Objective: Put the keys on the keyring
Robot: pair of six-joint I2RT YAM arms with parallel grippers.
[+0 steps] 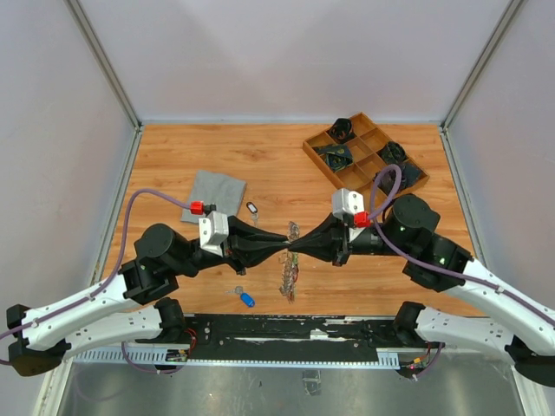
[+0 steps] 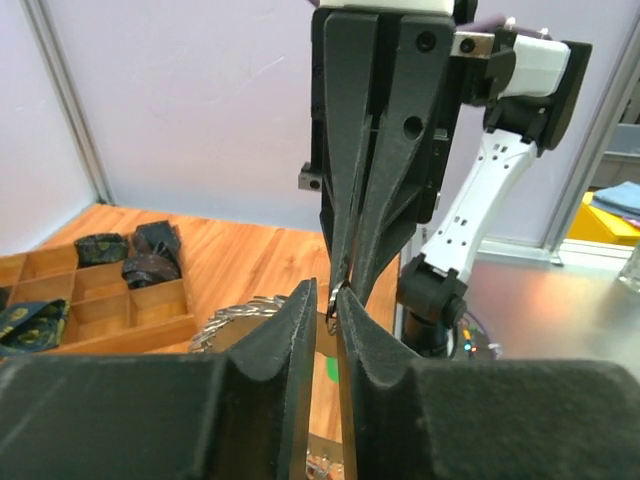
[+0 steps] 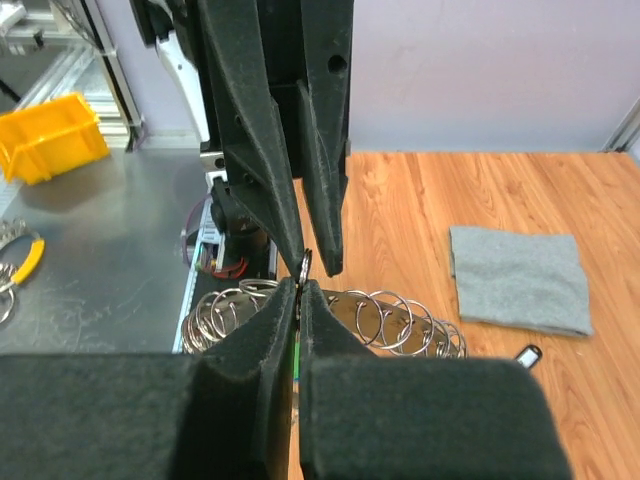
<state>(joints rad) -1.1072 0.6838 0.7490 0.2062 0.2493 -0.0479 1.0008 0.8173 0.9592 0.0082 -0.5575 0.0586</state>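
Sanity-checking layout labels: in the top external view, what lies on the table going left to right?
grey cloth → black-tagged key → keyring → wooden tray. Blue-tagged key left out: it overlaps the cloth's span.

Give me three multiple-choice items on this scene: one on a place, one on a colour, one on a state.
1. Where does the grey cloth lie?
A in the wooden tray; B on the table's left half; C off the table.
2. What colour is the tag on the key nearest the table's front edge?
A red; B blue; C white.
3. The right gripper is:
A wide open; B shut on a small ring; C out of view.

Key:
1 B: the cloth lies flat, left of centre.
2 B: the top view shows a blue tag.
3 B: its fingertips pinch the ring.
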